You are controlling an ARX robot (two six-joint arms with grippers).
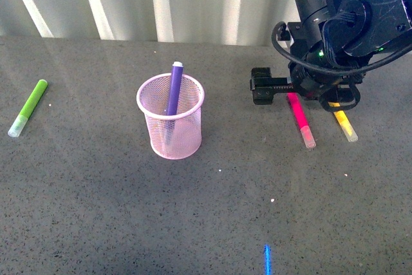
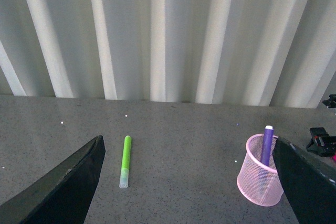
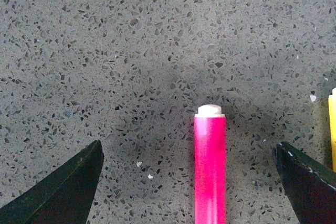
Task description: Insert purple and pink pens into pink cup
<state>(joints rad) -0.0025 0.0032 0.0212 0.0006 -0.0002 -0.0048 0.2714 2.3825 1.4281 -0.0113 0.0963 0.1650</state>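
Note:
The pink cup [image 1: 170, 120] stands upright mid-table, with the purple pen [image 1: 175, 87] leaning inside it, tip above the rim. To the right, the pink pen [image 1: 301, 120] lies flat on the table. My right gripper [image 1: 302, 92] hangs open over the pen's far end. In the right wrist view the pink pen [image 3: 210, 171] lies between the spread fingers [image 3: 63, 192], untouched by them. My left gripper [image 2: 189, 198] is open and empty, held back from the cup [image 2: 260, 179] and the purple pen [image 2: 268, 144]. It does not show in the front view.
A yellow marker [image 1: 346, 125] lies just right of the pink pen, partly under my right arm; its edge [image 3: 332, 129] shows in the right wrist view. A lime green marker [image 1: 29, 107] lies far left. A ribbed white wall [image 2: 168, 35] backs the speckled grey table [image 1: 96, 210].

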